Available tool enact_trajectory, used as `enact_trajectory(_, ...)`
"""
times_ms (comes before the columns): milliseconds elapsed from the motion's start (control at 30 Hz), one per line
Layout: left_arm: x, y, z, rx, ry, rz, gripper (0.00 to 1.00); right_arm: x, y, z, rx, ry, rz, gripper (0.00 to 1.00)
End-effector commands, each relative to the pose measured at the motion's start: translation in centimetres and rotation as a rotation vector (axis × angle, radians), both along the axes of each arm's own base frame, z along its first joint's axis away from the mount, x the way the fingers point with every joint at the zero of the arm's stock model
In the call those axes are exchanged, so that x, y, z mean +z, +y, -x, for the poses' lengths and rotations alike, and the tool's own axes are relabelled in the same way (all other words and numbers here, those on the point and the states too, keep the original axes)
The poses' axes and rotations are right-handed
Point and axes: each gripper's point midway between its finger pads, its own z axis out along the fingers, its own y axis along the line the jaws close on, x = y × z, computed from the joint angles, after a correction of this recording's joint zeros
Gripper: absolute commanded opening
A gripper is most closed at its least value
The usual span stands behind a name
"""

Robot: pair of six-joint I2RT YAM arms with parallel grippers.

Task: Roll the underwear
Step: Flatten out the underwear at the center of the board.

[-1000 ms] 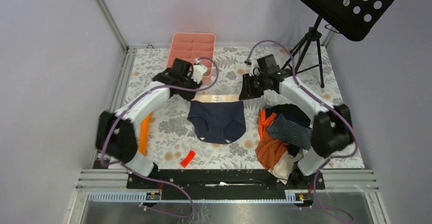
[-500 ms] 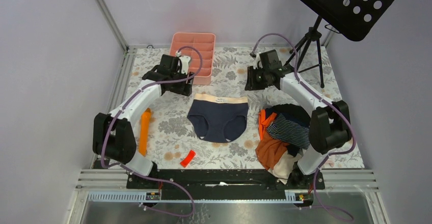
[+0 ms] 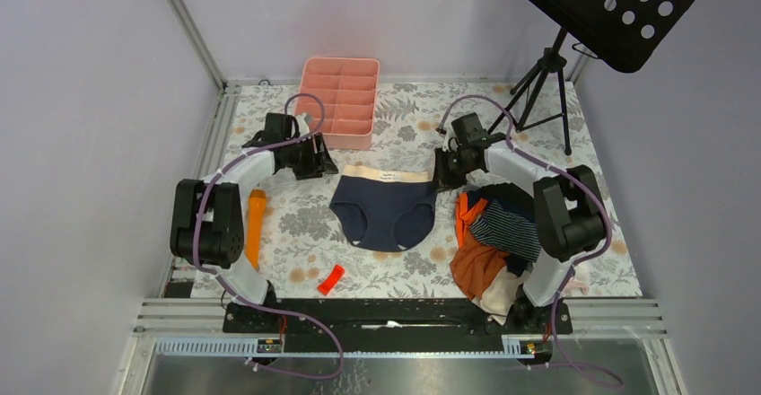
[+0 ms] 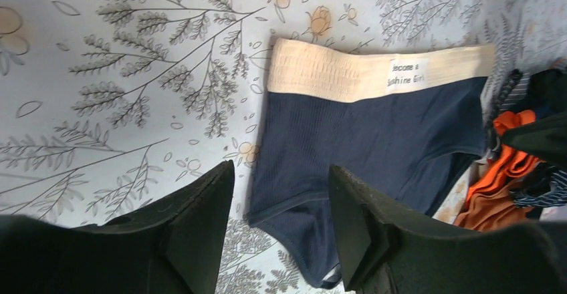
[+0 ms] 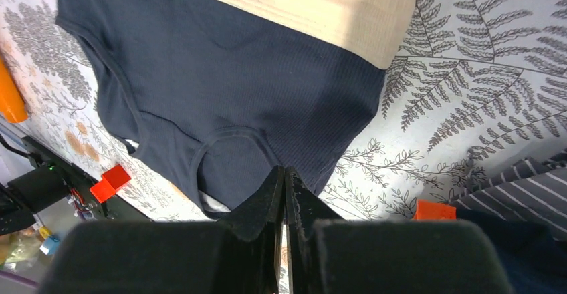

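navy underwear (image 3: 384, 211) spread flat | L gripper (image 4: 279, 200) jaws apart, empty | R gripper (image 5: 283, 177) pinched closed, empty

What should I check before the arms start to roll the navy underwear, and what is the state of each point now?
1. The navy underwear lies flat and spread out: ok.
2. Its tan waistband is unfolded, with the label facing up: ok.
3. The left gripper is open and empty: ok.
4. The right gripper is open for a grasp: not ok, it is shut on nothing.
5. The underwear lies apart from the clothes pile: ok.
6. Height of each gripper over the cloth: cannot tell.
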Motion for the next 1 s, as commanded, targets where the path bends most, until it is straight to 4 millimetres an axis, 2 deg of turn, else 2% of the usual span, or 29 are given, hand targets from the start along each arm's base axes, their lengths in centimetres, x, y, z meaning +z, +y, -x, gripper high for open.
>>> enact_trajectory(0, 0.5, -1.3, -0.6, 0.007, -0.023, 0.114, 0.58, -1.7, 0.4, 0.7, -0.016, 0.073, -0.008, 0.07)
enact_trajectory(100, -0.1, -1.3, 0.2, 0.012, 0.001, 0.124, 0.58, -3.4, -0.8, 0.7, -0.054, 0.108, 0.073, 0.04)
enact_trajectory(200, -0.2, -1.2, 0.6, 0.021, 0.002, 0.120, 0.58, -4.6, -2.9, 0.6, -0.102, 0.123, 0.196, 0.00)
enact_trajectory(300, 0.1, -1.1, 0.7, 0.021, 0.001, 0.121, 0.58, -4.7, -3.9, 0.6, -0.113, 0.124, 0.249, 0.00)
enact_trajectory(400, -0.3, -1.0, 0.9, 0.026, 0.011, 0.119, 0.58, -4.7, -4.1, 0.8, -0.109, 0.122, 0.253, 0.00)
enact_trajectory(500, -0.9, -0.9, 0.9, 0.043, 0.020, 0.115, 0.59, -4.7, -4.1, 0.4, -0.102, 0.098, 0.258, 0.08)
enact_trajectory(600, -1.3, -1.0, 0.2, 0.047, 0.031, 0.121, 0.60, -4.4, -3.9, -0.2, -0.076, 0.068, 0.247, 0.20)
enact_trajectory(700, -0.8, -1.4, -1.3, 0.021, 0.010, 0.129, 0.57, -2.6, -2.7, -1.6, -0.050, 0.007, 0.189, 0.25)
enact_trajectory(767, -0.2, -1.7, -2.5, -0.008, -0.017, 0.137, 0.55, -0.4, -1.7, -2.7, -0.037, -0.052, 0.131, 0.29)
enact_trajectory(867, -0.4, -2.1, -3.8, -0.035, -0.031, 0.128, 0.54, 2.7, -0.4, -3.1, -0.001, -0.114, 0.049, 0.35)
enact_trajectory(967, -1.1, -2.6, -4.9, -0.070, -0.043, 0.108, 0.44, 5.6, -0.1, -2.5, 0.046, -0.173, 0.010, 0.38)
